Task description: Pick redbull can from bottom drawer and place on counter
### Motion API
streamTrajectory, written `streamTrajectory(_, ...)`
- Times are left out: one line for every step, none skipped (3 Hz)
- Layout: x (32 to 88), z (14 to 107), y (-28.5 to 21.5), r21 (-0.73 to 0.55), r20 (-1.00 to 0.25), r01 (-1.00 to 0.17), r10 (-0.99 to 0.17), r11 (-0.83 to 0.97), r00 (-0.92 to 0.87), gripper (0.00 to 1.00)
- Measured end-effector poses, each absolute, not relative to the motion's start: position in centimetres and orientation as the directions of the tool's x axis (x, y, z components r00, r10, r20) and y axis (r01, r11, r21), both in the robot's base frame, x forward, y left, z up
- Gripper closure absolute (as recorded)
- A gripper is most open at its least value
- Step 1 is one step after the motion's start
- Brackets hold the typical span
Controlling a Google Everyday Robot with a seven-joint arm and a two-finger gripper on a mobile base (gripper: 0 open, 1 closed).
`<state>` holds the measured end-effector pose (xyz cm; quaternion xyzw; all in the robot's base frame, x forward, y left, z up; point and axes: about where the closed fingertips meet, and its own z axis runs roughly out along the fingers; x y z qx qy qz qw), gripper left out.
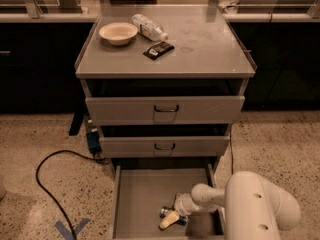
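Note:
The bottom drawer (140, 196) is pulled open, a shallow grey tray at floor level. The redbull can (165, 212) lies on its side on the drawer floor near the front middle, mostly covered by my gripper. My gripper (171, 218) is low inside the drawer, right at the can, reaching in from the right on the white arm (260, 204). The counter (205, 46) is the flat grey top of the cabinet, far above the gripper.
On the counter stand a cream bowl (118, 33), a clear plastic bottle (149, 27) lying down and a dark packet (158, 50). The two upper drawers (165, 109) overhang the open one. A black cable (45, 184) and blue tape (72, 229) lie on the floor at left.

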<state>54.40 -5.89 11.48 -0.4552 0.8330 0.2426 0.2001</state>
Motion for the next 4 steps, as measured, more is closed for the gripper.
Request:
streamTrajectory(54.0,10.6,-6.2,0.208,-0.53,-0.842,-0.666,0.498,-0.525,0.0)
streamTrajectory(52.9,9.5,-6.5,0.221,-0.514,-0.83,-0.662,0.511,-0.545,0.0)
streamTrajectory(52.8,9.5,-6.5,0.222,-0.514,-0.83,-0.662,0.511,-0.545,0.18)
streamTrajectory(52.8,9.6,-6.5,0.222,-0.514,-0.83,-0.662,0.511,-0.545,0.42)
